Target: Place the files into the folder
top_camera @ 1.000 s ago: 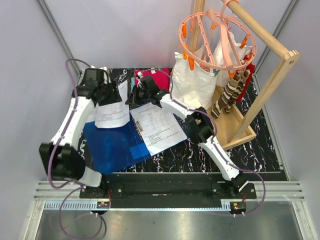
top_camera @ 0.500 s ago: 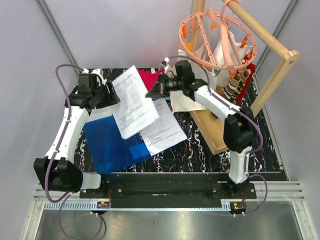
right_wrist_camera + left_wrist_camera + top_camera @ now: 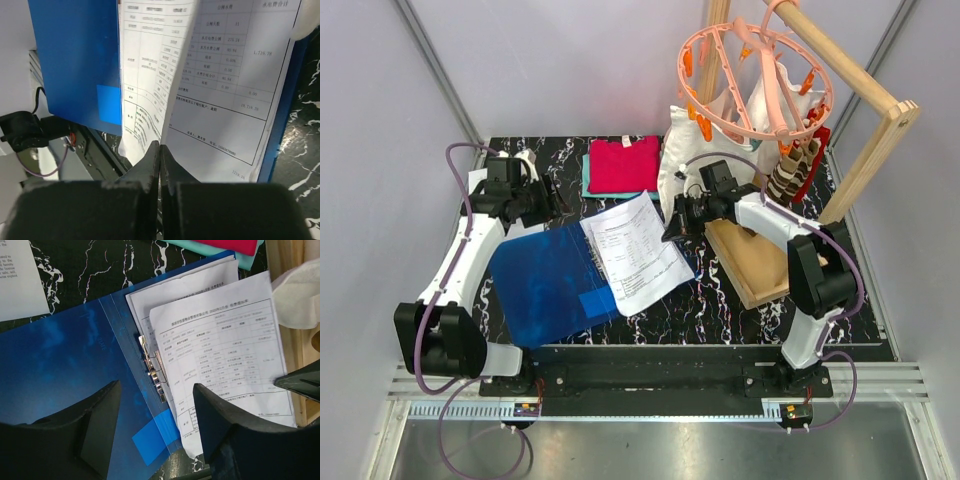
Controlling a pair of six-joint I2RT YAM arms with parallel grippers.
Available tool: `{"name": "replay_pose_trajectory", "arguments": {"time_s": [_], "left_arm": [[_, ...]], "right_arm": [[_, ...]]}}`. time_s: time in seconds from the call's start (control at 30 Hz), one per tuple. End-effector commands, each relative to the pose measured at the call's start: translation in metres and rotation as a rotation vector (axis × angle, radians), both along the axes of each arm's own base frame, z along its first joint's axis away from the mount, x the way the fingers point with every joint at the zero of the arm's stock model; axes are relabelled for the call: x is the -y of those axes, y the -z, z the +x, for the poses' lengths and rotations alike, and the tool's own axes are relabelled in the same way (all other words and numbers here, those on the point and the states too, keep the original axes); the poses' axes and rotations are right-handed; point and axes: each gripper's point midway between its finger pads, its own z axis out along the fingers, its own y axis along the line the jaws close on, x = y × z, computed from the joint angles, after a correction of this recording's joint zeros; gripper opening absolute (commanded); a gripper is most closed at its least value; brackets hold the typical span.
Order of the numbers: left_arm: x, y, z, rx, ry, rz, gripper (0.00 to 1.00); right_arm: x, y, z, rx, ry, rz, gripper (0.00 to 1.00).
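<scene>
The blue folder (image 3: 545, 285) lies open on the table, its metal clip (image 3: 152, 367) at the spine. Printed white files (image 3: 638, 255) lie stacked on its right half, also seen in the left wrist view (image 3: 220, 350). My right gripper (image 3: 670, 228) is at the stack's right edge, shut on the edge of the top sheet (image 3: 145, 75), which curls up from the pile into the jaws (image 3: 160, 150). My left gripper (image 3: 542, 195) is open and empty above the folder's back left corner (image 3: 157, 435). Another printed sheet (image 3: 15, 275) lies on the table behind the folder's left half.
Folded red and teal clothes (image 3: 623, 165) lie behind the folder. A white cloth bag (image 3: 695, 165), striped socks (image 3: 790, 175) and a pink peg hanger (image 3: 755, 80) hang on a wooden rack (image 3: 865, 150) at the right, its base (image 3: 760, 265) beside the files.
The sheet my right gripper held was lifted between both grippers and now lies on the folder's right half. My left gripper has stayed open and hardly moved; my right gripper moved right, holding the sheet's edge.
</scene>
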Motion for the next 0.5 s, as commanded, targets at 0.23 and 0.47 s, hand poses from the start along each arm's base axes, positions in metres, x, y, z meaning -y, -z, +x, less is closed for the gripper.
{"name": "replay_pose_trajectory", "arguments": {"time_s": [0.23, 0.47], "left_arm": [[0.005, -0.015, 0.006, 0.066, 0.024, -0.028, 0.64], [0.002, -0.014, 0.005, 0.064, 0.019, -0.009, 0.65]], "right_arm": [[-0.004, -0.03, 0.02, 0.22, -0.169, 0.019, 0.0], [-0.014, -0.021, 0.029, 0.202, -0.209, 0.053, 0.0]]}}
